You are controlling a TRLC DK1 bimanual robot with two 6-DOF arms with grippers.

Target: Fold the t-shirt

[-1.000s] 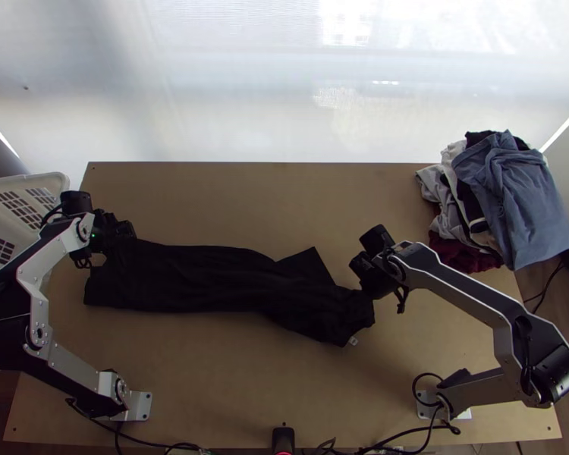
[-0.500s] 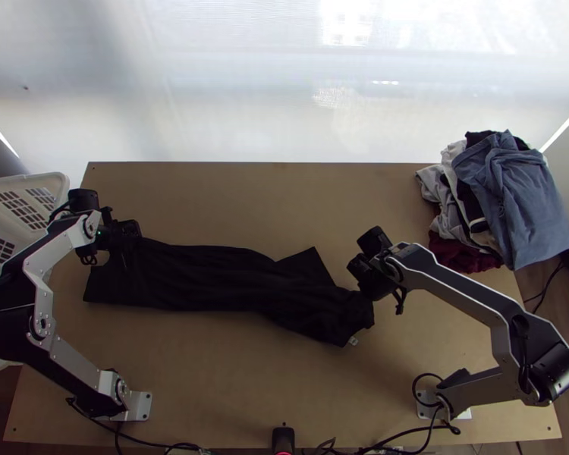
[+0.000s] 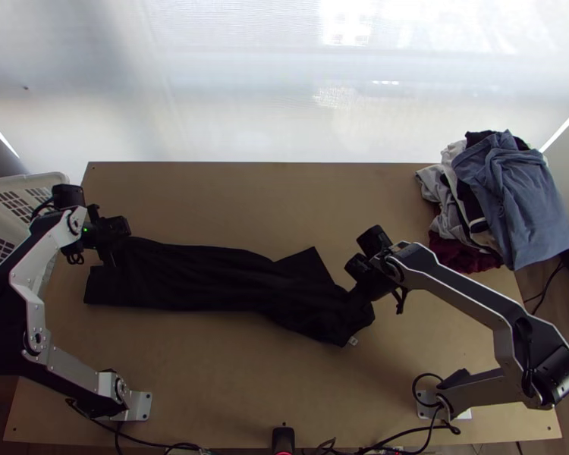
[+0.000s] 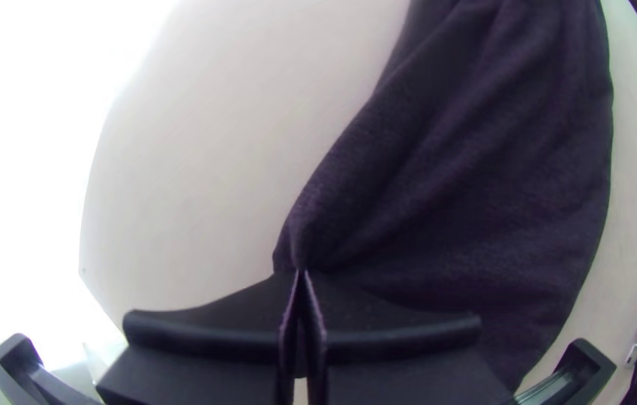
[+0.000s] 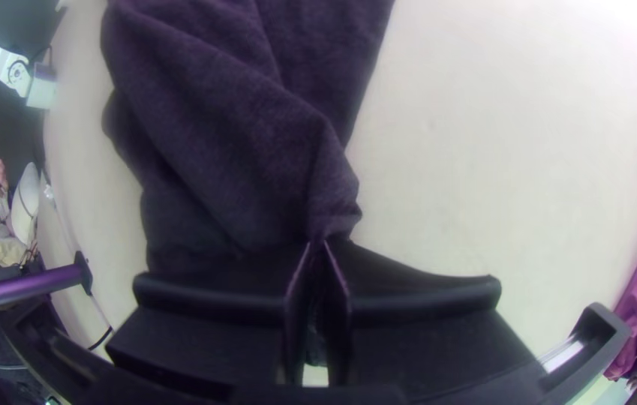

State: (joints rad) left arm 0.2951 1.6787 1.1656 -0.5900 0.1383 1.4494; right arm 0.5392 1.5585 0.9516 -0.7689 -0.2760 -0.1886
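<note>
A white basket adjoins my wooden table, clothes heaped far right; my left claw and right claw pinch the black shirt shut near opposite ends.

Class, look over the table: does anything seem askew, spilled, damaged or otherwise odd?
The black t-shirt looks askew: it lies in a long, creased strip, and a pointed corner juts from its far side, near the right gripper, breaking the outline. I see no spill or damage.
</note>
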